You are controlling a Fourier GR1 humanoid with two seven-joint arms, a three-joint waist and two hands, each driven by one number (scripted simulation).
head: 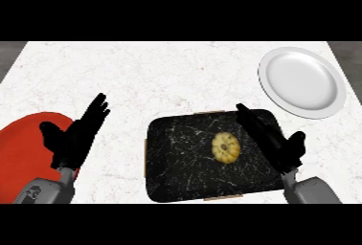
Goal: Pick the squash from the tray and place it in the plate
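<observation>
black marbled tray [176,162] is carrying the small yellow squash [226,147] near its middle, well apart from the white plate [302,82]. right hand [272,141], fingers straight, is hovering just right of it; squash is looking light, ribbed, rigid, best pinched across its sides.

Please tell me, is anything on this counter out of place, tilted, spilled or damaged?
Nothing stands out. The squash lies whole on the black tray, the white plate is bare at the far right, and a red object lies at the left edge. Both the left hand and the right hand are open.
</observation>
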